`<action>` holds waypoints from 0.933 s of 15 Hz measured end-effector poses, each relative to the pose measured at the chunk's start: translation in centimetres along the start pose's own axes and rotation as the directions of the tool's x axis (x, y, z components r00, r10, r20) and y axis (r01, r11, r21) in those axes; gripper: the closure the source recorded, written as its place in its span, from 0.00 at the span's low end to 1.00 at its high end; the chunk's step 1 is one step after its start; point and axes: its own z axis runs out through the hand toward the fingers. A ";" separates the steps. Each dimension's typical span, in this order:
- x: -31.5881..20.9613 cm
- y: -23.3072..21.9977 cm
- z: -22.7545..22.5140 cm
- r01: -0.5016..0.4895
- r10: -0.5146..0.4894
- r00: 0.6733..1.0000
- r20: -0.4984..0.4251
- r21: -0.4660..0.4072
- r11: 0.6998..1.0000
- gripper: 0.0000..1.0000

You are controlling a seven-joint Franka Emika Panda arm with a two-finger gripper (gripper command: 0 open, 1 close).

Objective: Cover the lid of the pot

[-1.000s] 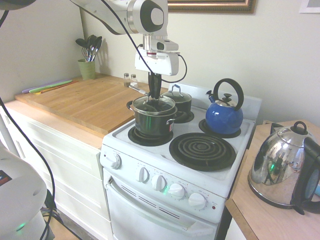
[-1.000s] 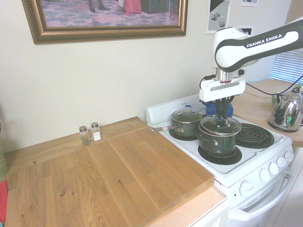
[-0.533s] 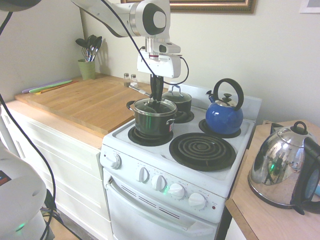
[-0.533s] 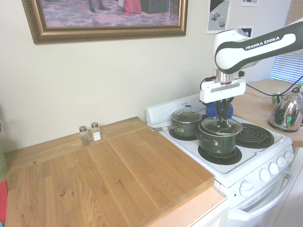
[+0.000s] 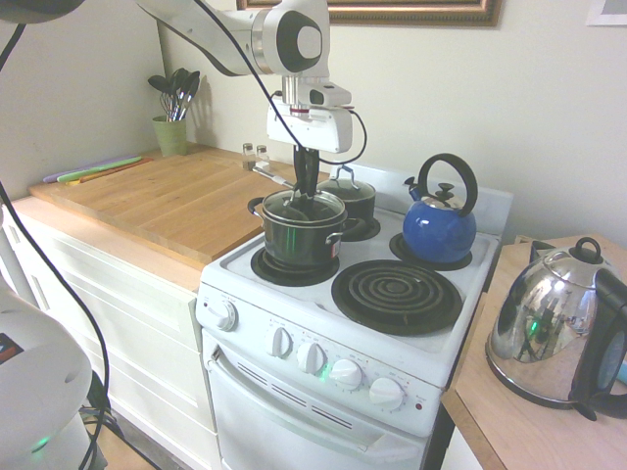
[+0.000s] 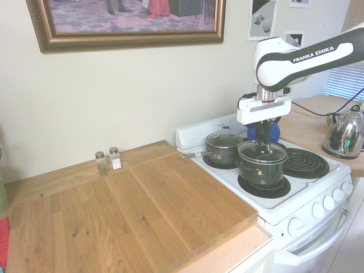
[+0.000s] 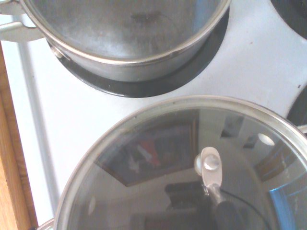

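Second exterior view: the lid [image 6: 277,153], pinched narrowly by the gripper [image 6: 263,147], has shifted evenly over the pot [image 6: 267,174] – covering seems almost done, release remaining.

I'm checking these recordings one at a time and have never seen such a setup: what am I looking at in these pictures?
The machine is a robot arm with two fingers. Two pictures come from cameras standing in the room, seeing the arm from opposite sides; the third, a close-up, comes from a camera on its wrist.

On the stove stand a larger dark pot, a smaller lidded pot behind it, and a blue kettle. A shiny metal kettle stands on the counter beside the stove. Two shakers stand on the wooden surface on the other side.

The fingers are closed and reach down to the middle of the glass lid, which lies over the larger pot. They grip its handle.
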 end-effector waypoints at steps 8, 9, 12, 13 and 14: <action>-0.1 0.4 0.4 -0.002 0.003 1.000 0.018 -0.037 0.999 1.00; -0.1 0.3 0.5 -0.002 0.003 1.000 0.020 -0.040 0.999 1.00; 0.3 -0.3 0.8 -0.005 0.006 1.000 0.024 -0.045 0.999 1.00; 0.5 -0.3 0.8 -0.009 0.010 1.000 0.030 -0.046 0.999 1.00; 0.7 -0.4 0.8 -0.011 0.013 0.999 0.035 -0.047 0.999 1.00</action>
